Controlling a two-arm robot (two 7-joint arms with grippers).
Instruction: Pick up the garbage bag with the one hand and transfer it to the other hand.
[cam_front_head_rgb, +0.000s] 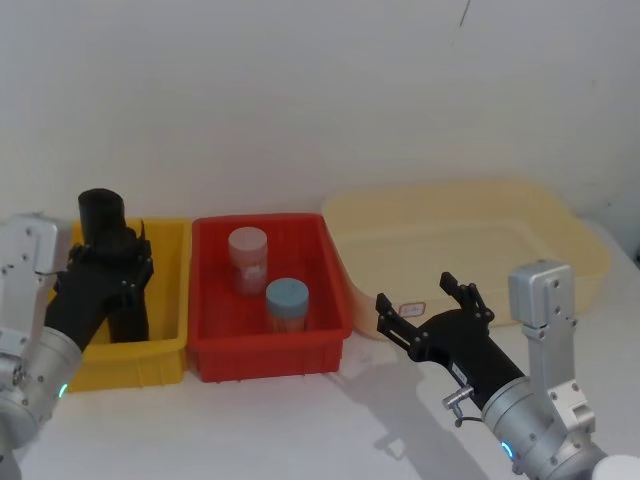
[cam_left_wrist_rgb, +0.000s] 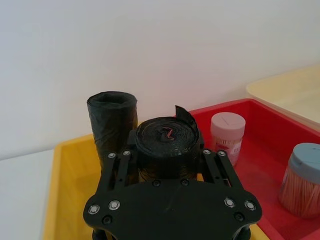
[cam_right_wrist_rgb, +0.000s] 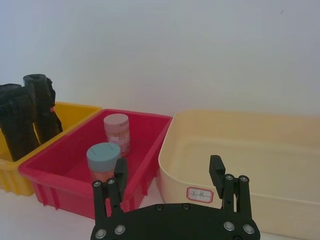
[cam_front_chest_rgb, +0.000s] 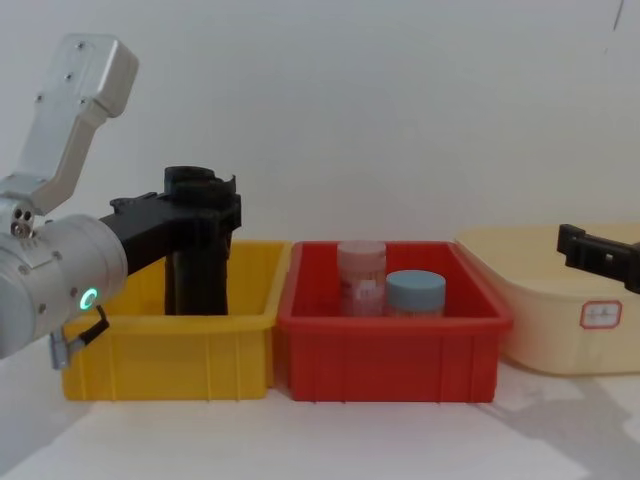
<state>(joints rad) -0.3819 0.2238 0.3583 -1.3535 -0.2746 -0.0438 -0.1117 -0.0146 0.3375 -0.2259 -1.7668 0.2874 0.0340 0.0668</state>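
Left gripper (cam_front_head_rgb: 112, 268) is down in the yellow bin (cam_front_head_rgb: 130, 365), which sits on the left part of the table. It is closed around the bag (cam_left_wrist_rgb: 167, 145), a finger against each side just below the top.

The bag stands about mid-bin. A slim roll (cam_left_wrist_rgb: 112, 125) stands just beside it, toward the bin's back wall.

Progress, my judgement:
- The grasp is made.
- The lift has not begun. The bag's lower end looks to be down inside the bin, though the wall hides the base.
- Left to do: raise it clear, carry it across and hand it over.

Right gripper (cam_front_head_rgb: 413, 288) hovers wide open and empty over the table. It is in front of the cream tub (cam_front_head_rgb: 560, 240), past the red bin's (cam_front_head_rgb: 270, 355) right front corner and well apart from the bag.

Bag's long axis is roughly upright. The wound end face points up, and its top stands above the bin wall.
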